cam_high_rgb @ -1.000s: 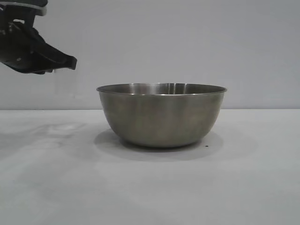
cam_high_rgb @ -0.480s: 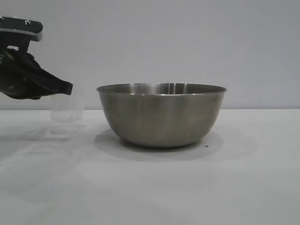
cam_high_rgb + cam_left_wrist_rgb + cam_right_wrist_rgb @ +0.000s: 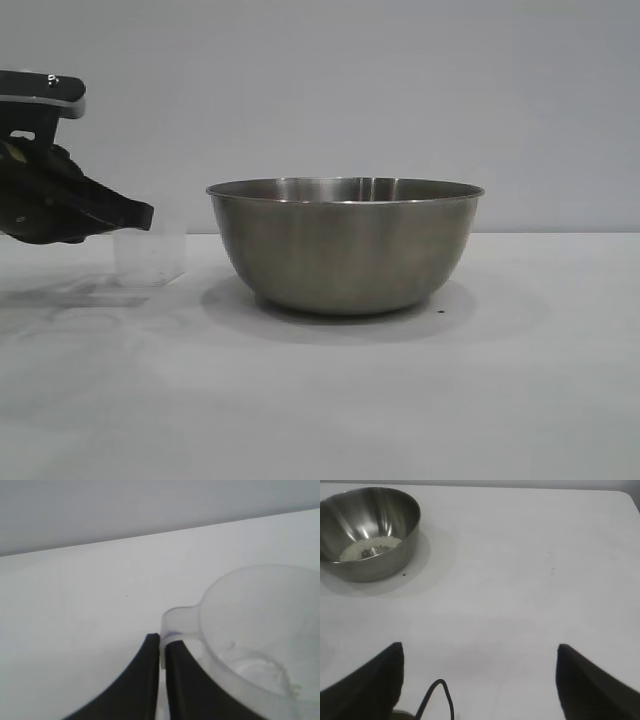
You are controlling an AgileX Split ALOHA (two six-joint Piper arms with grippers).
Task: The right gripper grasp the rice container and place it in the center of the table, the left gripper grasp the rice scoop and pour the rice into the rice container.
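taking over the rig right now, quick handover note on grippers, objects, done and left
Left gripper: at the table's left side, fingers nearly shut on the rice scoop handle; scoop upright, low at the table.
Right gripper: parked, open, holding nothing, away from the bowl.
Rice container: standing mid-table, rice inside.
Done: bowl placed, rice poured.
Left: release the scoop, draw the left arm back.

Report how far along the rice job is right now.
Done: the rice container stands mid-table with the rice inside it. In hand: the left gripper has the rice scoop by its handle, down at the table, and it looks nearly empty. Left: letting go and pulling away. The right gripper is open, clear of the container.
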